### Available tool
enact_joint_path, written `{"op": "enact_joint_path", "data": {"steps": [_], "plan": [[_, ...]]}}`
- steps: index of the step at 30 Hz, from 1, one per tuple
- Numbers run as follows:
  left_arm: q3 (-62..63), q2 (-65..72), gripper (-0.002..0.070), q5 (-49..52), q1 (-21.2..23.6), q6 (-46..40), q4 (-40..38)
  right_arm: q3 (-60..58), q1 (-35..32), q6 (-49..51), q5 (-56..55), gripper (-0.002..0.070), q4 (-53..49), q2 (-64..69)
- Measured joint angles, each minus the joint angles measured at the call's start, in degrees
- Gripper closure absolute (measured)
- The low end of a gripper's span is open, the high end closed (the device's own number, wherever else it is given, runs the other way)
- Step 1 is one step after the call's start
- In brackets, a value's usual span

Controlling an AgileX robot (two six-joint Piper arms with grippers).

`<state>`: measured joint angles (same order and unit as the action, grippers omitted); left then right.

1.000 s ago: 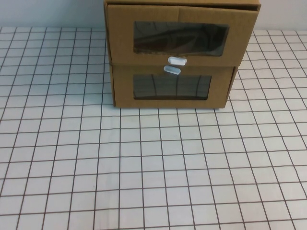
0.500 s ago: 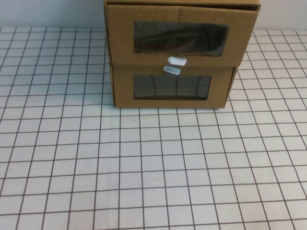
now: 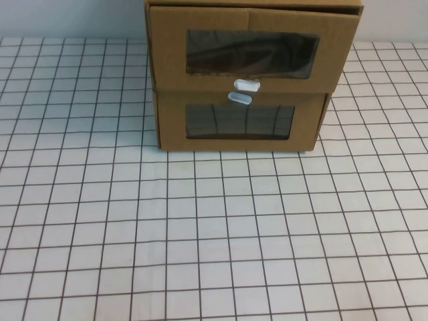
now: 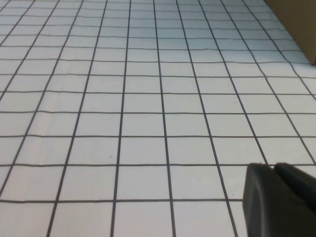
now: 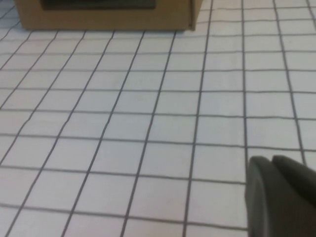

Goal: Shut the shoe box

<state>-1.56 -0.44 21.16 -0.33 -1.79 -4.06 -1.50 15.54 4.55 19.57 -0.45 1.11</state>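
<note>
jutting forward over the lower drawer [image 3: 239, 122], shoe box [image 3: 249, 53] contents unclear; left gripper [image 4: 279, 201], right gripper [image 5: 280, 196] grip indiscernible.

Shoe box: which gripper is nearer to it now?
Right, probably. The right gripper is low over the table in front of the shoe box; the left gripper is farther off, glimpsing only a corner.

No readable text or labels, as far as visible.
</note>
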Motion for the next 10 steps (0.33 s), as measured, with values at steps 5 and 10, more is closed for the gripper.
{"op": "enact_joint_path", "data": {"steps": [5,10], "plan": [[0.0,0.0,0.068,0.2,0.0,0.0,0.0,0.0,-7.1,0.0,0.0,0.069,0.1,-1.5],[0.0,0.0,0.068,0.2,0.0,0.0,0.0,0.0,-10.4,0.0,0.0,0.069,0.1,-1.6]]}}
